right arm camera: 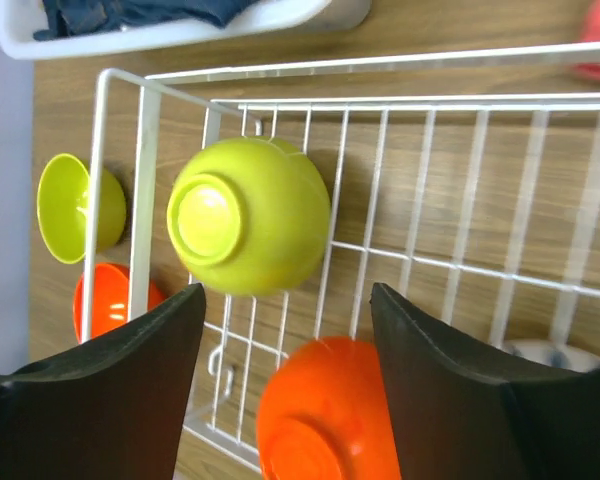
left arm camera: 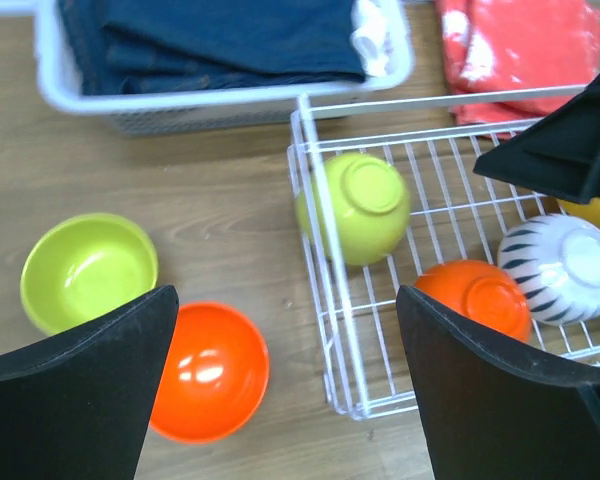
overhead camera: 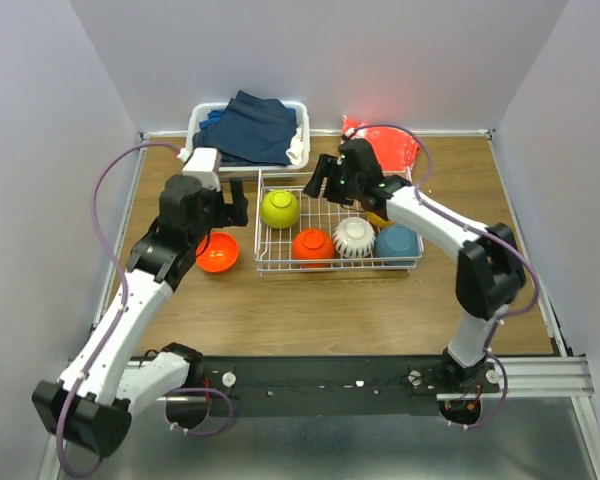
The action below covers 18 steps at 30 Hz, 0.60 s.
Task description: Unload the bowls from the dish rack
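The white wire dish rack (overhead camera: pixel 340 268) stands mid-table. In it lie a lime green bowl (overhead camera: pixel 279 208), a red-orange bowl (overhead camera: pixel 312 245), a striped white bowl (overhead camera: pixel 353 237) and a teal bowl (overhead camera: pixel 397 242), all upside down. A yellow-orange bowl (overhead camera: pixel 377 218) shows partly under the right arm. Left of the rack, a red-orange bowl (left arm camera: pixel 208 372) and a lime green bowl (left arm camera: pixel 88 270) rest upright on the wood. My left gripper (left arm camera: pixel 285 300) hangs open and empty above the wood just left of the rack. My right gripper (right arm camera: pixel 285 295) is open over the rack (right arm camera: pixel 460 100), above the lime bowl (right arm camera: pixel 248 215) and red-orange bowl (right arm camera: pixel 325 415).
A white plastic tub of dark blue clothes (overhead camera: pixel 248 130) sits at the back, behind the rack. A red-orange folded cloth (overhead camera: pixel 385 145) lies at the back right. Pale walls close in the table on three sides.
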### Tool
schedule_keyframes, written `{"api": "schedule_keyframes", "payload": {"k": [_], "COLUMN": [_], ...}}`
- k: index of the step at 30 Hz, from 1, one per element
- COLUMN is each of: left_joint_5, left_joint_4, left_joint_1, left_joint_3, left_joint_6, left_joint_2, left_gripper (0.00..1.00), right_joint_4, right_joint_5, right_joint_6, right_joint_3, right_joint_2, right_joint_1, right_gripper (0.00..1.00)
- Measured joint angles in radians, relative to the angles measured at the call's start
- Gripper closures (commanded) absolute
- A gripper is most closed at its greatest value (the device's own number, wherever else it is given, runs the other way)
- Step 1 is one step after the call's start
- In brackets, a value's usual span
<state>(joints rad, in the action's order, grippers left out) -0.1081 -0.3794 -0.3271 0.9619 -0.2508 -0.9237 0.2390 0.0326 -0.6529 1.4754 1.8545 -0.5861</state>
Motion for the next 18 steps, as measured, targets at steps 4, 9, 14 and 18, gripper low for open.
{"api": "schedule_keyframes", "payload": {"k": [4, 9, 14, 18], "left_joint_5": [-0.037, -0.134, -0.242, -0.311], "left_joint_4": [-0.094, -0.255, -0.383, -0.452], "left_joint_1": [-0.126, -0.270, -0.352, -0.362], "left_joint_3": [0.201, 0.428, 0.566, 0.612], "left_joint_6": [0.083, 0.185, 0.256, 0.296], "left_joint_2": [-0.185, -0.432, -0.650, -0.772], "left_gripper": [0.04, 0.05, 0.08, 0.09], "right_joint_4": [-0.032, -0.087, -0.110, -0.143], "right_joint_5": [-0.101, -0.246, -0.357, -0.407], "right_joint_6": [0.053, 0.096, 0.115, 0.124], "right_joint_3": [-0.125, -0.330, -0.494, -0.583], "right_joint_2": [-0.179, -0.370, -0.484, -0.573], "right_joint_1": [0.000, 0.001, 0.001, 0.004], "right_gripper": [0.23, 0.23, 0.23, 0.23]}}
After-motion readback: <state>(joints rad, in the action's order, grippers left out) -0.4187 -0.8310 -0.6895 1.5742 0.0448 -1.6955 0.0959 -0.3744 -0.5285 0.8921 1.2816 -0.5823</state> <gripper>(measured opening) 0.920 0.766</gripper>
